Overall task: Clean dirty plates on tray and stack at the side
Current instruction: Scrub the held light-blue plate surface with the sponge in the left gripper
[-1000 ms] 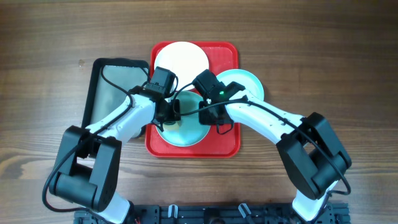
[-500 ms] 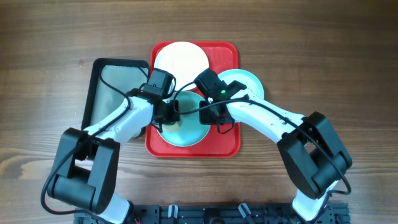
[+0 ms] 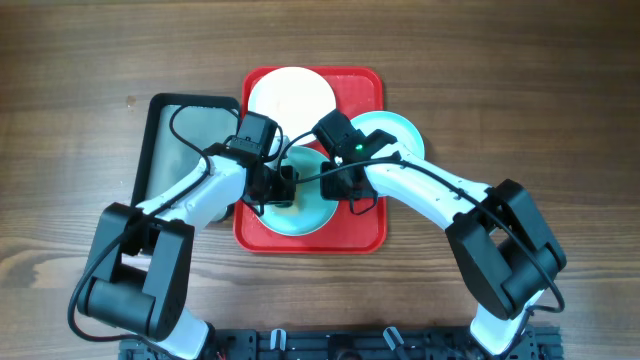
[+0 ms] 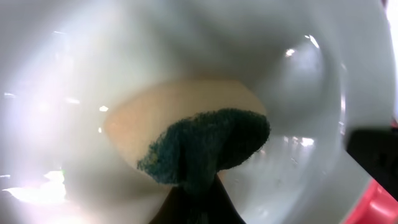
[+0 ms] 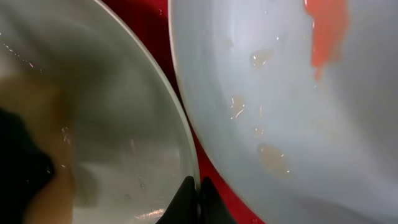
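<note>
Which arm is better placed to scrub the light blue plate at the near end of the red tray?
Left. Its jaws are shut on the dark green sponge, pressed onto that plate. The right jaws pinch the plate's rim, good only for steadying it.

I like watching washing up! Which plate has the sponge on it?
The light blue plate at the red tray's near end: the left end effector presses a dark green sponge on it. The white plate and other blue plate have none.

Left arm (image 3: 195, 195) and right arm (image 3: 420, 185) over tray (image 3: 372, 232) centre.
</note>
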`<act>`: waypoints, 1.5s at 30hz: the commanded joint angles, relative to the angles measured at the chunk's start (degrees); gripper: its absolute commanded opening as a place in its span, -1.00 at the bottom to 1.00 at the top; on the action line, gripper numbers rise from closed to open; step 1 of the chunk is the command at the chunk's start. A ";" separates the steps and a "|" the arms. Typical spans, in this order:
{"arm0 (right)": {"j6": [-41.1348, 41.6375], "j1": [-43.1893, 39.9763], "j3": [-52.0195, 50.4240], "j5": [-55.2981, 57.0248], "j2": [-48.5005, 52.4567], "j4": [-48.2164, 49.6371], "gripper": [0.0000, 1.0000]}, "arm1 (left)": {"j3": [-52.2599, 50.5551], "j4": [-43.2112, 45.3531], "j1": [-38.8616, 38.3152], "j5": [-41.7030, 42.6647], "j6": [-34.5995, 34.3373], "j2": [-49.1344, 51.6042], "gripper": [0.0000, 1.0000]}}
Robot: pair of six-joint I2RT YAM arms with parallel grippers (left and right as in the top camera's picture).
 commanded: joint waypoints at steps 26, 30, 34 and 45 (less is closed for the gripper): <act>-1.27 1.07 1.18 -6.73 0.24 2.49 -0.91 | -3.23 3.54 -1.22 11.06 4.31 4.07 -0.92; -1.25 1.07 1.18 -6.73 0.24 2.49 -0.92 | -3.23 3.65 -0.96 11.06 4.31 4.07 -0.92; -1.25 1.07 1.18 -6.73 0.24 2.51 -0.91 | -3.21 3.85 -0.98 11.08 4.31 4.04 -0.92; -1.22 1.07 1.18 -6.73 0.24 2.51 -0.91 | 1.42 3.82 -0.98 8.76 4.26 1.88 -0.92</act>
